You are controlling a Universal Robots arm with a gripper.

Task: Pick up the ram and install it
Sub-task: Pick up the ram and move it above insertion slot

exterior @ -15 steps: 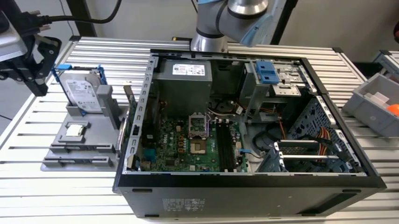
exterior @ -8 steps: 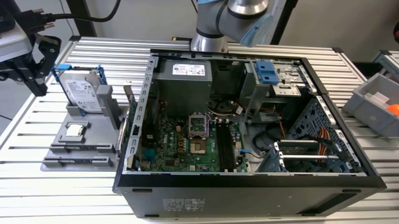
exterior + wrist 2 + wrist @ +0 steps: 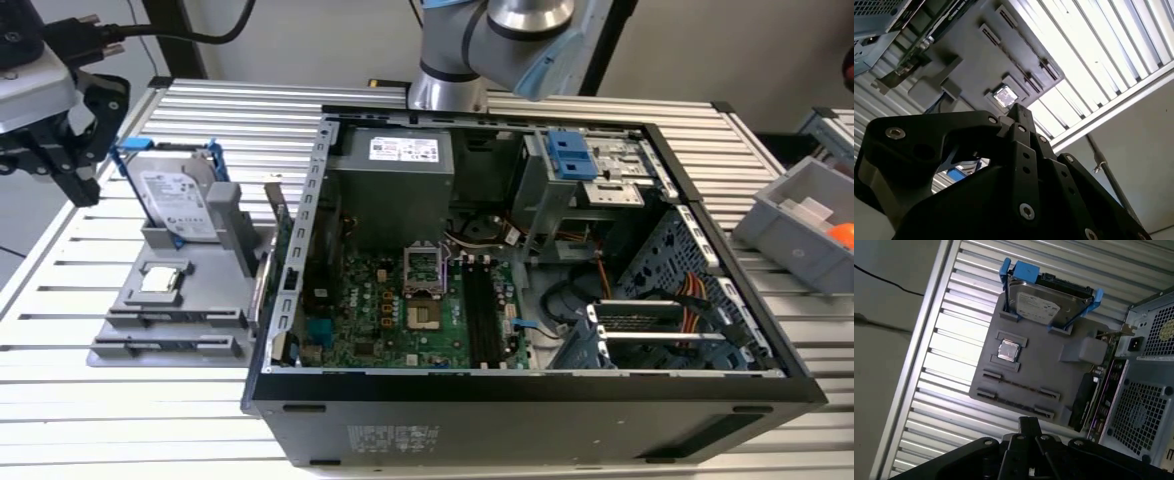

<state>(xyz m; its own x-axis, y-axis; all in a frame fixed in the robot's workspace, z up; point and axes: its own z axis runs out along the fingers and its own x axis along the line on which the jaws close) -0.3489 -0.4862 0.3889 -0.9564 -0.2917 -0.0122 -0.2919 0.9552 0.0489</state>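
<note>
Above the gray holder (image 3: 1049, 370), the gripper (image 3: 1029, 422) hangs closed, empty. The ram (image 3: 1019, 386), seemingly edge-up in a holder slot, looks light, stiff and fragile; its flat faces at mid-length seem the safest hold.

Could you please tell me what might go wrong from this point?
The hand hangs near the grey holder, where the upright hard drive stands; a descent could clip its blue frame. The processor chip lies beside what looks like the ram, edge-on in its slot; a slightly off reach might knock it. In the case, the memory slots are narrow, with cables nearby, so a tilted ram may jam.
</note>
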